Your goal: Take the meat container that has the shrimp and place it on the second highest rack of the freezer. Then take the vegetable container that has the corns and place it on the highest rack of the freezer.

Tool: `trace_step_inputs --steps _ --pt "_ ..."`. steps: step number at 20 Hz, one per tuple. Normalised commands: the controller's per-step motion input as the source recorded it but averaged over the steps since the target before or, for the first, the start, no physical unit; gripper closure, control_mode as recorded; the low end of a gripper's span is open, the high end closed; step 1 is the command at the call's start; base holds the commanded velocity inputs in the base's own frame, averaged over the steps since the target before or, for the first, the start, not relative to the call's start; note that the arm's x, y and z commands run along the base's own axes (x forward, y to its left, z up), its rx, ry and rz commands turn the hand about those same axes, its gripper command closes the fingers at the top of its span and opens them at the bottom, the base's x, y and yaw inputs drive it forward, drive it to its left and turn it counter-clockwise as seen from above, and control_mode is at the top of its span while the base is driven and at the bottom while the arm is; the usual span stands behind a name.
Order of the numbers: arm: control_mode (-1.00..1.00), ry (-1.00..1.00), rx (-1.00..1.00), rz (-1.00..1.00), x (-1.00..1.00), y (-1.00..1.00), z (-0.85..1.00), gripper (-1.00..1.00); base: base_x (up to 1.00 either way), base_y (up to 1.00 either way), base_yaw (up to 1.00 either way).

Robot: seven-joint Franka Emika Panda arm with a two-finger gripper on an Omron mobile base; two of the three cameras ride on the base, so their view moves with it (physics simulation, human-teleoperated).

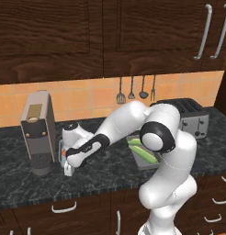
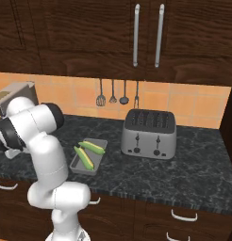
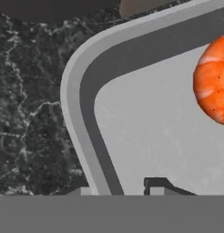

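Note:
The meat container (image 3: 82, 77) is a shallow grey tray on the dark counter, and the orange-pink shrimp (image 3: 214, 91) lies on its floor. My gripper (image 3: 120, 187) is down at one corner of it. One fingertip stands outside the rim and one inside, narrowed but with a gap still showing. In the left base view the gripper (image 1: 69, 172) hangs low by the tray (image 1: 62, 151), which the hand mostly hides. The vegetable container (image 1: 149, 166) (image 2: 85, 170) holds two corns (image 1: 142, 151) (image 2: 89, 147) further right. The freezer is out of view.
A tall grey coffee machine (image 1: 39, 133) stands just left of the small tray. A silver toaster (image 1: 188, 117) (image 2: 148, 134) sits at the right of the counter. Utensils (image 2: 113, 96) hang on the tiled wall, with dark cabinets above.

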Motion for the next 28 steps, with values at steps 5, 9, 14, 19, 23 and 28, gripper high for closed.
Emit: trace_step_inputs --steps 5,9,14,19,23,28 --pt "-1.00 0.01 0.00 0.00 0.00 0.00 0.00 1.00 0.00 0.00 0.00" --pt "-1.00 -0.07 -0.02 -0.02 -0.12 -0.05 0.08 1.00 0.00 0.00 0.00" --pt "-1.00 -0.19 -0.02 -0.09 -0.26 -0.23 0.51 1.00 0.00 0.00 0.00" --pt "-1.00 -0.06 0.00 -0.11 -0.08 -0.41 0.75 1.00 0.00 0.00 0.00" --pt "-1.00 0.00 0.03 -0.07 0.00 -0.90 0.61 1.00 0.00 0.00 0.00" --pt "-1.00 0.00 0.00 -0.02 0.00 -1.00 0.45 1.00 0.00 0.00 0.00"
